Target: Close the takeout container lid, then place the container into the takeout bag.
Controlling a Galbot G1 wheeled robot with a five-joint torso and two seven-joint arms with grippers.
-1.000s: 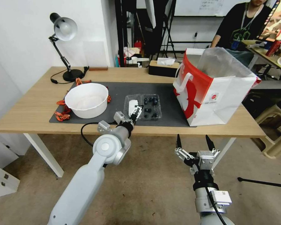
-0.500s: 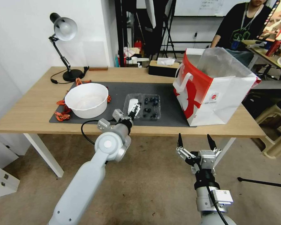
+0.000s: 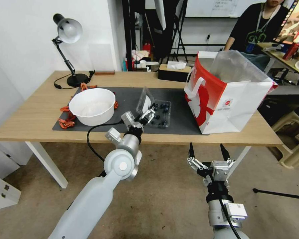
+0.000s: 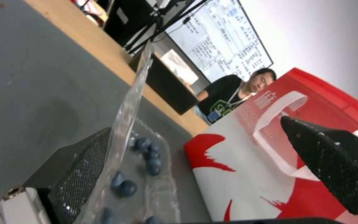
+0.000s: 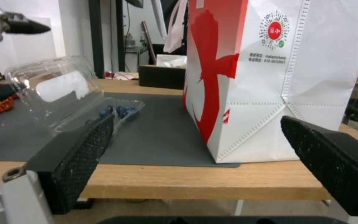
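The left gripper (image 3: 149,115), jaws wide, props the lid (image 3: 145,99) half raised beside the takeout bag (image 3: 229,99); it should push steadily toward the bag until the lid snaps.

Red-white takeout bag (image 3: 222,103); dark blueberries (image 3: 160,114); white bowl (image 3: 92,106).

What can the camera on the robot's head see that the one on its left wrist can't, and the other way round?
Head only: the white bowl, the lamp, and the right gripper open below the table edge. Left wrist only: the full face of the person behind the table. Both: the left gripper, open around the raised lid, the blueberries and the bag.
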